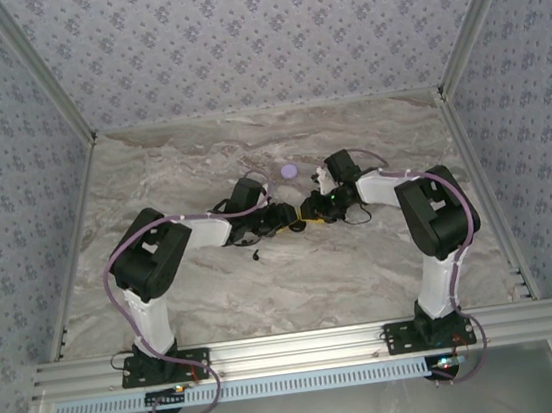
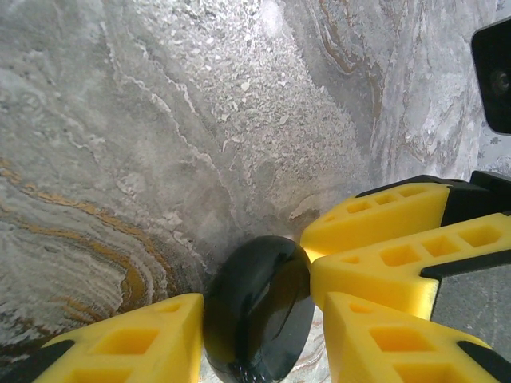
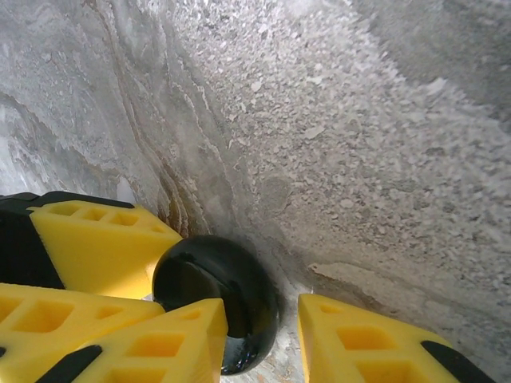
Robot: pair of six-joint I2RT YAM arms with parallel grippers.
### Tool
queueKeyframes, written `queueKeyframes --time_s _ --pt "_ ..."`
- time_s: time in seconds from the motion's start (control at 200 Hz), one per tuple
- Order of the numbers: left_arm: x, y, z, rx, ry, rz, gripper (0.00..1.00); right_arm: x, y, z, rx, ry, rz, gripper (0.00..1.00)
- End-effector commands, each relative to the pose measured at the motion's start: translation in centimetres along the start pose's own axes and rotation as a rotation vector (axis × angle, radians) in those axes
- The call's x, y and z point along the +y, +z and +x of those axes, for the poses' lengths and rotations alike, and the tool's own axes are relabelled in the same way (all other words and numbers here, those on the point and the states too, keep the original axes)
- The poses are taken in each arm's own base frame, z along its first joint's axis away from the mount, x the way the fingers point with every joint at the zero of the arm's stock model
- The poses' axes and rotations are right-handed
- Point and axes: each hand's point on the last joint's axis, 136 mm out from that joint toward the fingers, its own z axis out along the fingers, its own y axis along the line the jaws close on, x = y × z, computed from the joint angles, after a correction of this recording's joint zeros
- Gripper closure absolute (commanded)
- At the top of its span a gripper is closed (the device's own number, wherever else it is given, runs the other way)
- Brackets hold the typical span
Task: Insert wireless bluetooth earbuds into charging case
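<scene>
The charging case (image 2: 259, 307) is a glossy black puck standing on edge on the marble. My left gripper (image 2: 263, 319) holds it between its yellow fingers, one pad flat against it and the other close at its rim. My right gripper (image 3: 262, 319) faces it from the other side, jaws apart: one finger (image 3: 160, 343) overlaps the case (image 3: 211, 291) and a gap separates the case from the other. In the top view the left gripper (image 1: 293, 220) and right gripper (image 1: 315, 208) meet at mid-table. A tiny black earbud (image 1: 258, 254) lies just in front of the left arm.
A lilac round disc (image 1: 290, 170) lies just behind the two grippers. The marble table (image 1: 216, 294) is walled by patterned panels at the back and sides, with aluminium rails along the near edge (image 1: 293, 345).
</scene>
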Motion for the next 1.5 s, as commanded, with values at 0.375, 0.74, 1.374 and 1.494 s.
queueKeyframes --time_s 0.375,0.74,1.374,1.494 --pt "-0.4 0.7 0.7 -0.005 0.008 0.035 0.59 0.4 0.6 1.4 0.046 0.059 -0.098 0.8" --pt "-0.6 0.8 0.5 -0.015 -0.001 0.053 0.64 0.8 0.3 1.1 0.04 0.067 -0.13 0.82" --pt "-1.0 -2.3 -0.5 -0.06 0.092 -0.019 0.89 0.9 -3.7 0.1 -0.074 0.003 -0.039 0.64" --pt "-2.6 -4.3 -1.2 -0.078 0.168 0.033 0.9 1.8 -5.6 0.0 -0.12 -0.058 -0.053 0.63"
